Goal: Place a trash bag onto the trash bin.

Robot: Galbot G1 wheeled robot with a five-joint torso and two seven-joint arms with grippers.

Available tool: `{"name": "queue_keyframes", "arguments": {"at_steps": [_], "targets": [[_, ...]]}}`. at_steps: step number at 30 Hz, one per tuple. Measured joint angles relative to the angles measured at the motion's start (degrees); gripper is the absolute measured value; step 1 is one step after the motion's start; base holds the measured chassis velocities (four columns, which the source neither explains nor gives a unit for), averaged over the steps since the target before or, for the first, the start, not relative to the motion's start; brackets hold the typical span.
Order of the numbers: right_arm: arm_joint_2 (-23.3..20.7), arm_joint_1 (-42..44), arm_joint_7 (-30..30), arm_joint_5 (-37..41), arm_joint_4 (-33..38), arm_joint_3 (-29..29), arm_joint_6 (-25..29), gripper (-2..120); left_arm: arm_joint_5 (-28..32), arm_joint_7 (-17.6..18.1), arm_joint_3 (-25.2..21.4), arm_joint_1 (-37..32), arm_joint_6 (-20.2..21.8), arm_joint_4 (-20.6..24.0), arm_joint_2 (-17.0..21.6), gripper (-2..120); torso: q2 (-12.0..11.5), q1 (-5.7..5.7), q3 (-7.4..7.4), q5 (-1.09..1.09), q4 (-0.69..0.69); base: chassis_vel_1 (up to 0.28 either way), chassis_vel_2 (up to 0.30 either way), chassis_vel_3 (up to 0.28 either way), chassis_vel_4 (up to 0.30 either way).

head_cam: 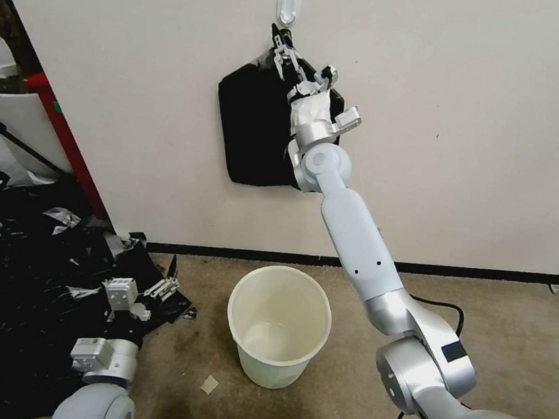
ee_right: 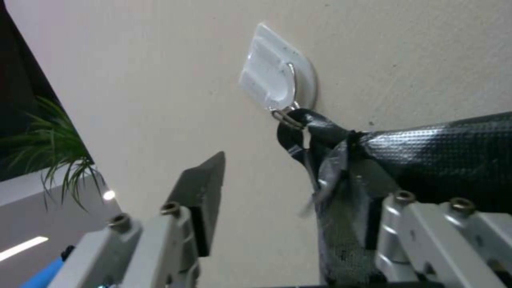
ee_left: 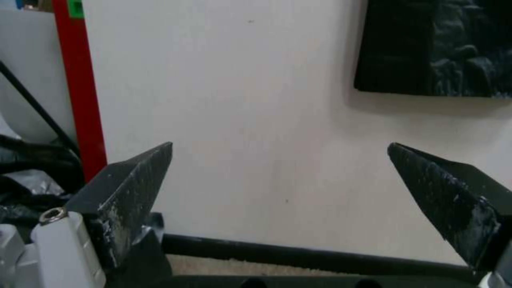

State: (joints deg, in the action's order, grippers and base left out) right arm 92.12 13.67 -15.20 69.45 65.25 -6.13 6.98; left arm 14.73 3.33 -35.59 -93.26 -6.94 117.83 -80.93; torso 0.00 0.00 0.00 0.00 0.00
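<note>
The right end effector (head_cam: 304, 67), fingers spread, is at the stack of bags (head_cam: 254, 128); no bag taken, the trash bin (head_cam: 278, 325) far below is bare.

The right gripper (head_cam: 301, 67) is up against the wall (head_cam: 466, 122), jaws spread, with the hanging stack of bags (head_cam: 248, 127) and hook (head_cam: 288, 7) right before it. Below its arm, the trash bin (head_cam: 278, 325) stands open-mouthed on bare carpet (head_cam: 510, 350). The left gripper (head_cam: 170, 286), jaws apart, sits over the heap of black plastic (head_cam: 16, 276) crowding its side.
</note>
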Motion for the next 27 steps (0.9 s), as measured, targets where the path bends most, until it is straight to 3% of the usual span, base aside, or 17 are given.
{"name": "queue_keyframes", "arguments": {"at_steps": [13, 20, 27], "targets": [[0.08, -0.12, -1.70, -1.75, -1.77, -0.46, 1.39, 2, -0.25, 0.06, -0.03, 0.04, -0.08, -0.34, 0.11, 100, 0.00, 0.00, 0.00, 0.00, 0.00, 0.000, 0.000, 0.000, 0.000], [-0.37, 1.35, -4.34, -1.89, -0.90, -0.41, 2.20, 0, -0.28, 0.07, 0.08, 0.27, -0.14, -0.98, 0.27, 100, 0.00, 0.00, 0.00, 0.00, 0.00, 0.000, 0.000, 0.000, 0.000], [-1.05, 4.52, -10.62, -1.67, 1.32, -0.86, 4.11, 0, -0.24, 0.09, 0.15, 0.84, -0.17, -1.52, 0.57, 100, 0.00, 0.00, 0.00, 0.00, 0.00, 0.000, 0.000, 0.000, 0.000]]}}
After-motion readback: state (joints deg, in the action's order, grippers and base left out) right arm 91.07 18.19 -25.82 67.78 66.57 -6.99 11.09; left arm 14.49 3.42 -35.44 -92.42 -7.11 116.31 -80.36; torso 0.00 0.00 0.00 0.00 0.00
